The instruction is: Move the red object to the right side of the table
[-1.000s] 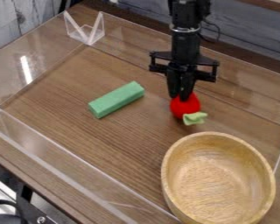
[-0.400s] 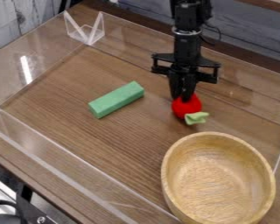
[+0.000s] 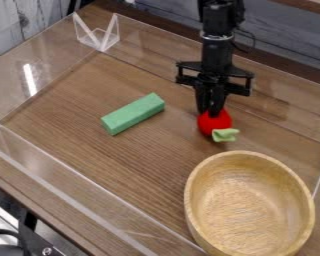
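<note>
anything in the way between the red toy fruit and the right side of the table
Nothing visible blocks the gripper from the red toy fruit; it is right at it. Rightward, bare tabletop shows; the wooden bowl sits nearer the camera, off a straight path.

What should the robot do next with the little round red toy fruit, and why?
Probably a small slide toward the right side of the brown wooden table, keeping hold: the black metal gripper looks closed at the top of the red toy fruit with a pale green leafy end, which seems to sit low, near the tabletop.
</note>
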Controlling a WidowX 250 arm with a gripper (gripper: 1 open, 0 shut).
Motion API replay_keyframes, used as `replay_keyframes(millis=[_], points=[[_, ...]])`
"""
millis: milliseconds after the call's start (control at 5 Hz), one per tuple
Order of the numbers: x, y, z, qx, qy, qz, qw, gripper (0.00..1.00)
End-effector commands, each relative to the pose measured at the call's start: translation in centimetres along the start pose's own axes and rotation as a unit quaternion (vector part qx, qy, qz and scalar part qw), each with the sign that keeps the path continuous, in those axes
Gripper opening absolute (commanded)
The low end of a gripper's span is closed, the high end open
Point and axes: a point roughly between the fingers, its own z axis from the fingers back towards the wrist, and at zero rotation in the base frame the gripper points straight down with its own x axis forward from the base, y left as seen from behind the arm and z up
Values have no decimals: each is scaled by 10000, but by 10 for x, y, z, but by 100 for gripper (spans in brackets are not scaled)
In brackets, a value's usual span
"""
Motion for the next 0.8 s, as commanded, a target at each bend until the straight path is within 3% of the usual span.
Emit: replay_keyframes(millis=[0, 600], points=[[6, -18, 5, -59, -198, -270, 9994, 0], [5, -33, -5, -115, -130, -614, 9980, 0]])
